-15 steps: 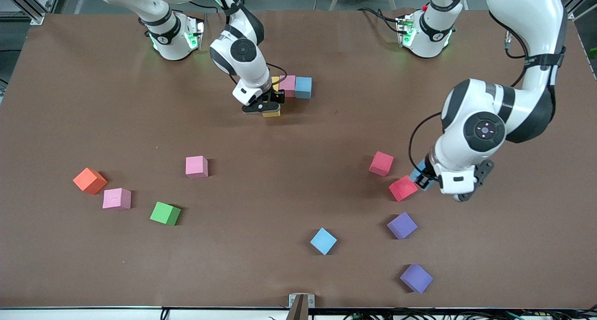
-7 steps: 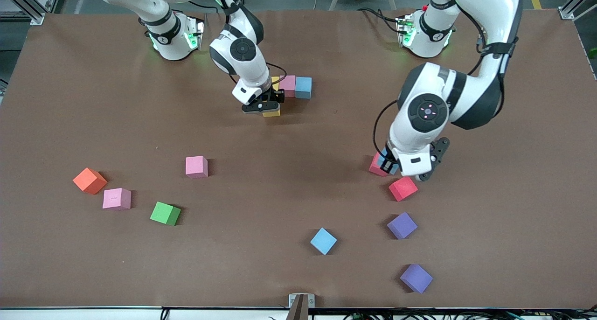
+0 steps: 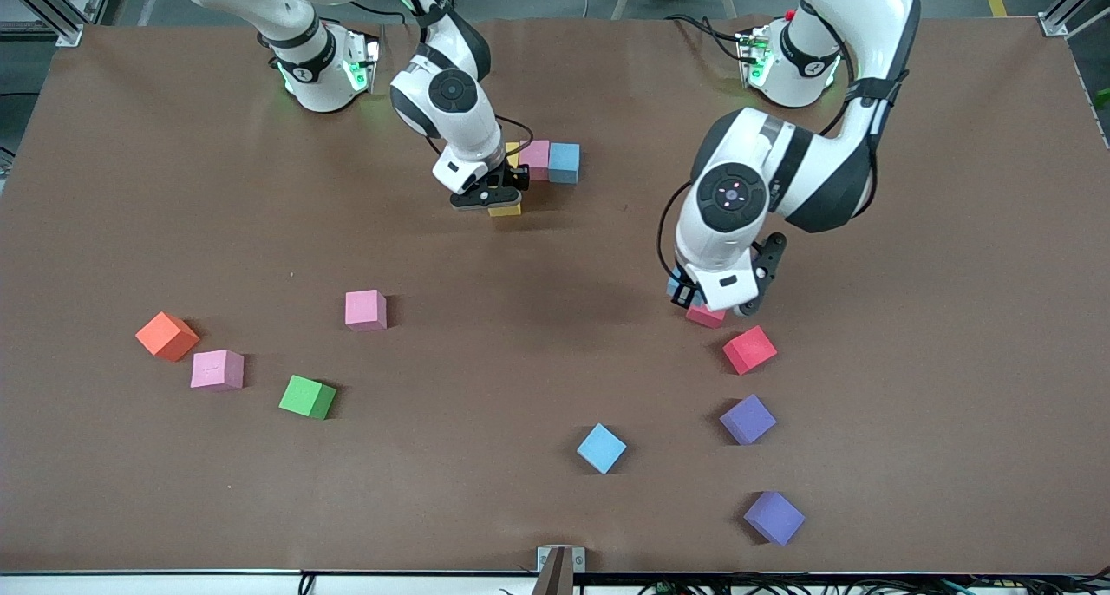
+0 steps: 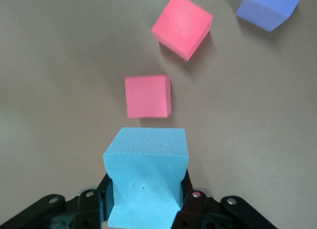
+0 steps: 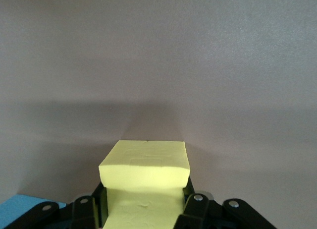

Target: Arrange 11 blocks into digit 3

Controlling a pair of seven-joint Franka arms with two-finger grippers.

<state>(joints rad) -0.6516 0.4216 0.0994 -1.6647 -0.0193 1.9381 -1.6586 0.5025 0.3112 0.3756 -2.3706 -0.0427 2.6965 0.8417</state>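
The left claw (image 3: 685, 293) hangs over the bench (image 3: 130, 187), clamped on a light blue block (image 4: 146, 177) that bulges slightly between the fingers. Directly below it and partly hidden in the front view lies a red block (image 3: 707, 317), with a second red block (image 3: 749, 349) nearer to the front camera than the first.

The started row (image 3: 549, 161), a pink block (image 3: 535, 159) touching a light blue one (image 3: 564, 162), is the landmark for the whole scene. It lies farther from the front camera than the left claw's load and toward the right arm's end of the bench, so the carried cube would have to travel that way to join the digit 3.

The right claw (image 3: 492, 194) is far closer to the row: it is low at the row's end on the right arm's side, closed on a yellow block (image 3: 505, 210) just nearer the front camera than another yellow cube (image 3: 512, 153) that is mostly hidden by the wrist. The held yellow block already rests on the bench.

Judged from the layout, the figure is barely begun. Loose cubes remain well nearer the front camera than the row: a pink one (image 3: 365, 310), another pink (image 3: 217, 369), a green (image 3: 307, 396), a light blue (image 3: 601, 447) and two purple (image 3: 747, 419) (image 3: 773, 517), beside an orange cube (image 3: 167, 336)
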